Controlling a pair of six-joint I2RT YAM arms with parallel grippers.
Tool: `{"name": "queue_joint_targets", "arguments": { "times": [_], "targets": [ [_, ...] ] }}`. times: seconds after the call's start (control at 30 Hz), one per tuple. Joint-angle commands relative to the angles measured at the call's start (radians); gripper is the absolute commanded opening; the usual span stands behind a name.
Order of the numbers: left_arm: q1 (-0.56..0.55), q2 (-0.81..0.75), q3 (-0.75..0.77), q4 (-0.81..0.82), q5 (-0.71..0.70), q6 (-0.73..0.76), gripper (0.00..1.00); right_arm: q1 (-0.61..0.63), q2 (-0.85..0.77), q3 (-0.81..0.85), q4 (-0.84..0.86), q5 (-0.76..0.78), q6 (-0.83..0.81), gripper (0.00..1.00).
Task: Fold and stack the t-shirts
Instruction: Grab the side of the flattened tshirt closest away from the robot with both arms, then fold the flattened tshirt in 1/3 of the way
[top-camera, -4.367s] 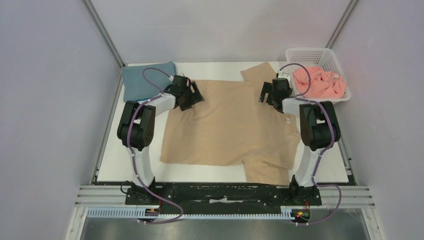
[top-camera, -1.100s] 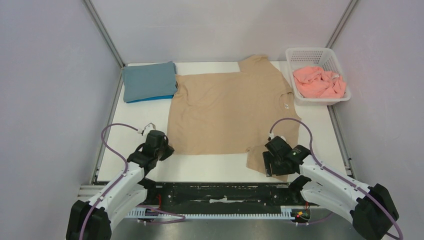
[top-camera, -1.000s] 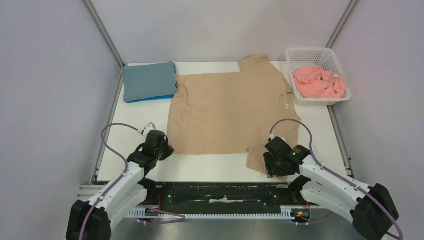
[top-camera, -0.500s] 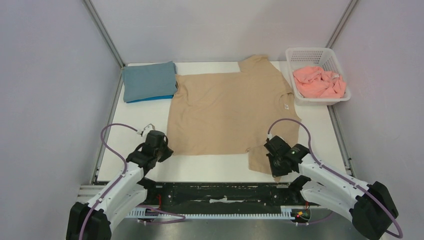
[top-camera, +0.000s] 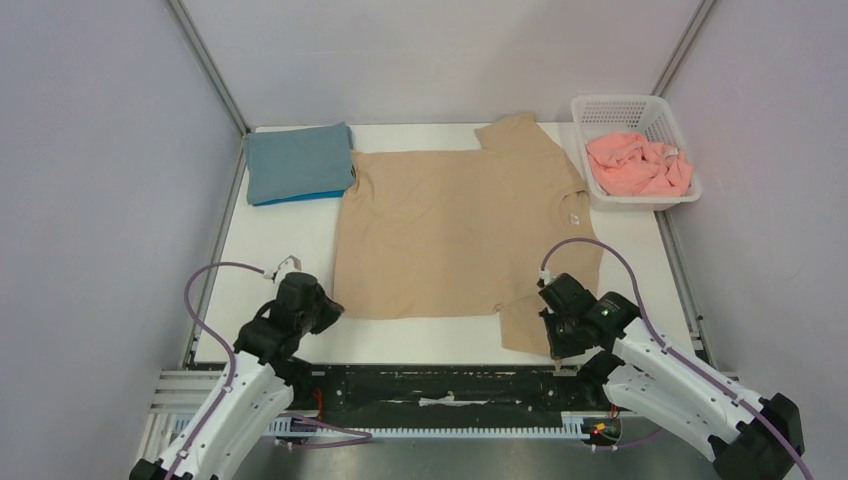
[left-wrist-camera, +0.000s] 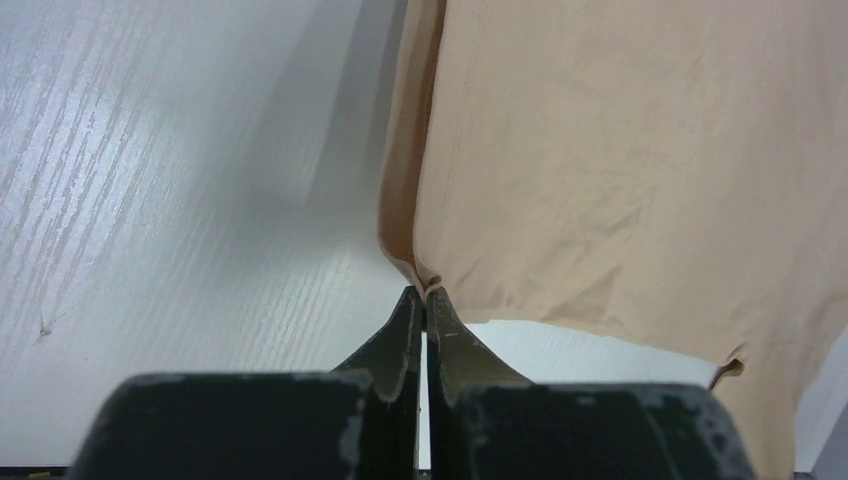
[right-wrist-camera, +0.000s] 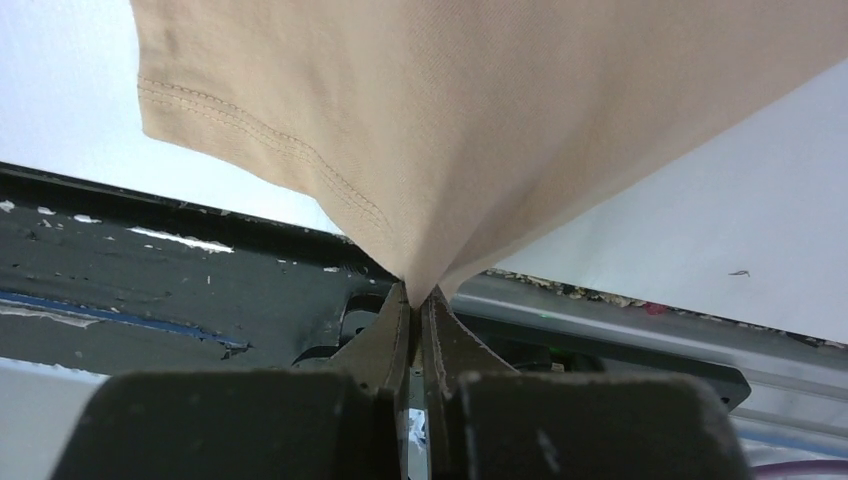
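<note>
The tan t-shirt (top-camera: 455, 225) lies spread flat across the middle of the table. My left gripper (top-camera: 327, 308) is shut on its near left hem corner (left-wrist-camera: 420, 275). At the near right, my right gripper (top-camera: 560, 335) is shut on the edge of the near sleeve (right-wrist-camera: 420, 255), lifted a little above the table edge. A slate-blue t-shirt (top-camera: 298, 160) lies folded at the back left on top of a bright blue one (top-camera: 300, 197). A salmon-pink t-shirt (top-camera: 640, 163) lies crumpled in the basket.
The white slatted basket (top-camera: 625, 108) stands at the back right corner. Bare white tabletop (top-camera: 270, 245) runs left of the tan shirt. The black base rail (top-camera: 440, 385) runs along the near edge, just under my right gripper.
My right gripper has shut on the tan sleeve and drawn back toward the near edge. Both arms have pulled back slightly, tugging the tan shirt nearer. The left gripper has shut on the near left hem corner.
</note>
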Motion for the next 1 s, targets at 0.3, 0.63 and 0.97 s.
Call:
{"name": "queue_joint_targets", "arguments": {
  "times": [0.3, 0.63, 0.97],
  "targets": [
    [-0.004, 0.195, 0.050, 0.207, 0.033, -0.040, 0.02, 0.006, 0.036, 0.113, 0.258, 0.206, 0.029, 0.00],
    [0.000, 0.345, 0.175, 0.279, -0.108, -0.029, 0.02, 0.004, 0.125, 0.195, 0.507, 0.502, 0.056, 0.00],
    [0.021, 0.513, 0.292, 0.344, -0.242, -0.021, 0.02, -0.054, 0.250, 0.289, 0.639, 0.769, -0.005, 0.00]
  ]
}}
